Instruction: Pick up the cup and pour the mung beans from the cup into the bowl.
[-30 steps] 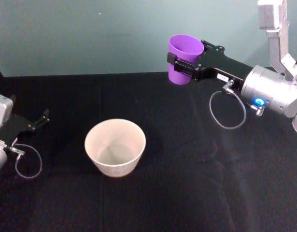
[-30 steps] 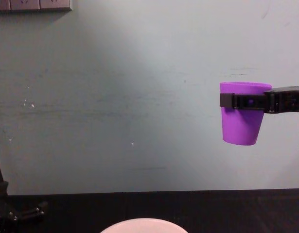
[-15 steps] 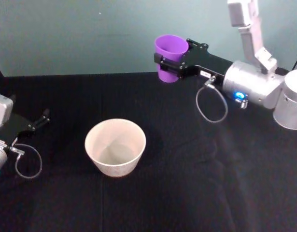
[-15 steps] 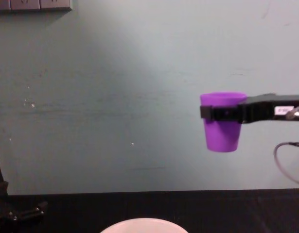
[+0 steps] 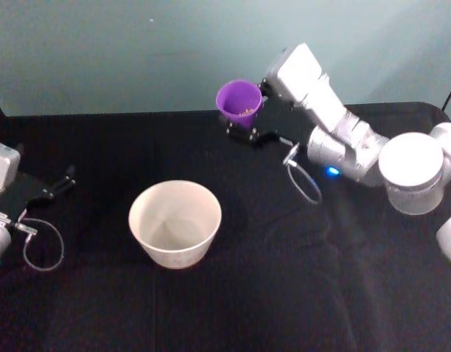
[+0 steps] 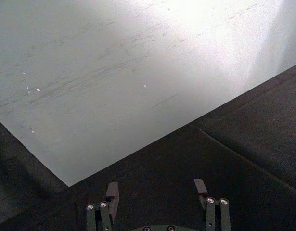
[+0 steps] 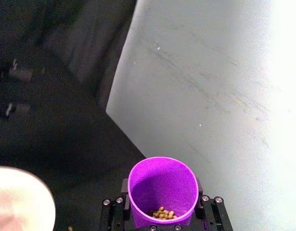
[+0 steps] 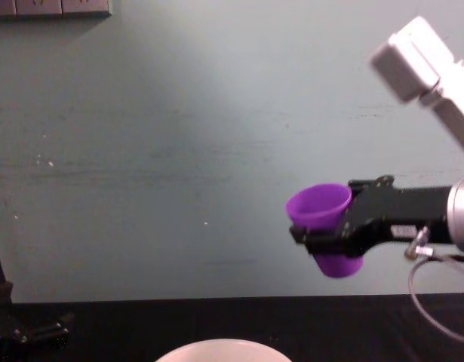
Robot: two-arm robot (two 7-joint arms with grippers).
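My right gripper (image 5: 246, 126) is shut on the purple cup (image 5: 239, 100) and holds it in the air beyond and to the right of the bowl (image 5: 174, 222). The cup (image 8: 324, 225) leans with its mouth turned toward the bowl's side. Brownish mung beans (image 7: 163, 212) lie against the lower inside wall of the cup (image 7: 162, 190). The pale bowl (image 8: 223, 350) stands on the black table, and its inside looks bare. Far left, my left gripper (image 5: 60, 183) rests open on the table, its fingers (image 6: 112, 193) apart with nothing between them.
A black cloth (image 5: 284, 279) covers the table, and a pale teal wall (image 5: 137, 51) rises behind it. A cable loop (image 5: 304, 182) hangs under the right wrist. The bowl's edge (image 7: 22, 202) shows to the left of the cup in the right wrist view.
The right arm has carried the cup left and lower, toward the bowl, and tipped it from upright to leaning. The left arm and the bowl have stayed put.
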